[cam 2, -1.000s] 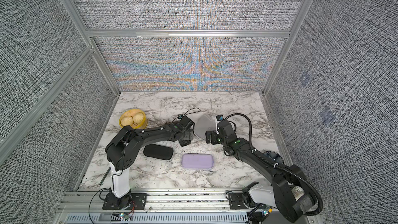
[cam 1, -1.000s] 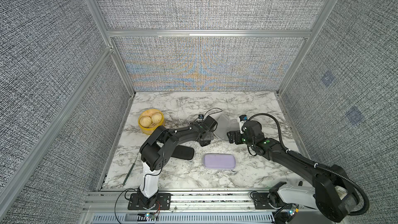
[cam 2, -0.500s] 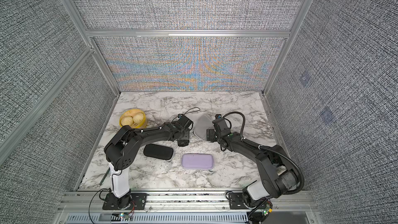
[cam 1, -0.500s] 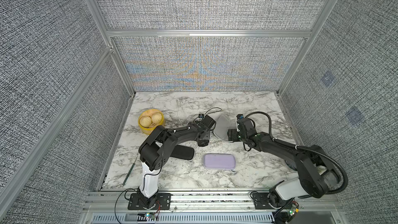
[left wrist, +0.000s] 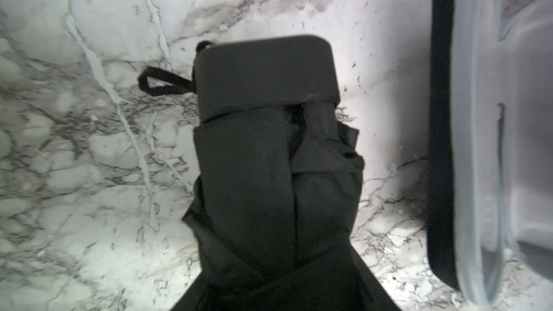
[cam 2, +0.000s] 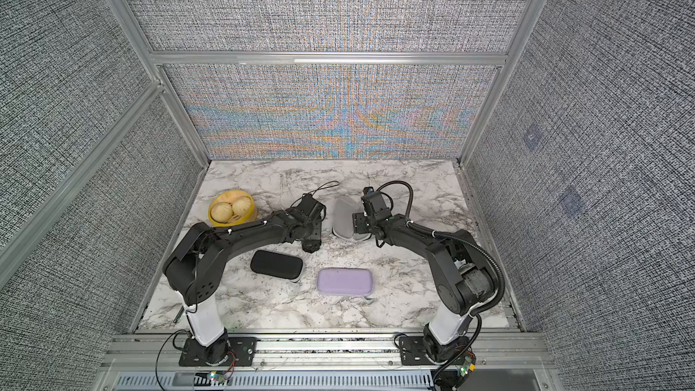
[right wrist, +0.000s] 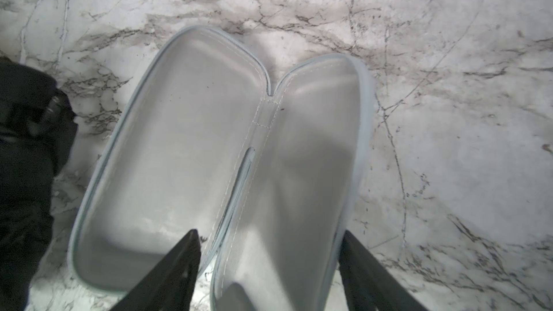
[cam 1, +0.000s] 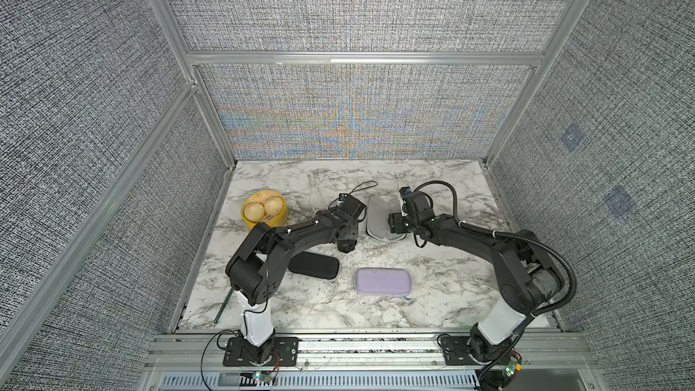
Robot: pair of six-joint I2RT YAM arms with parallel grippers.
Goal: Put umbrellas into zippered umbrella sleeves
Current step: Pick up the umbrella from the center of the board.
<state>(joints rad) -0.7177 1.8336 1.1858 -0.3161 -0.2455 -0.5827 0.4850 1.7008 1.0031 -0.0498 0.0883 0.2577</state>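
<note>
Nearest the front edge of the marble tabletop (cam 1: pixel 451 295): closed lavender sleeve (cam 1: pixel 383 283), with closed black sleeve (cam 1: pixel 314 265) just beyond, toward the left edge. Around mid-table: left gripper (cam 1: pixel 345 235) clamped on black umbrella (left wrist: pixel 269 160), just beside open black sleeve (right wrist: pixel 185 151), grey inside showing, one half clasped between the widely spread fingers of right gripper (right wrist: pixel 269 231). Farther back, near the left edge: yellow steamer basket (cam 1: pixel 264 220) holding buns (cam 1: pixel 273 204).
</note>
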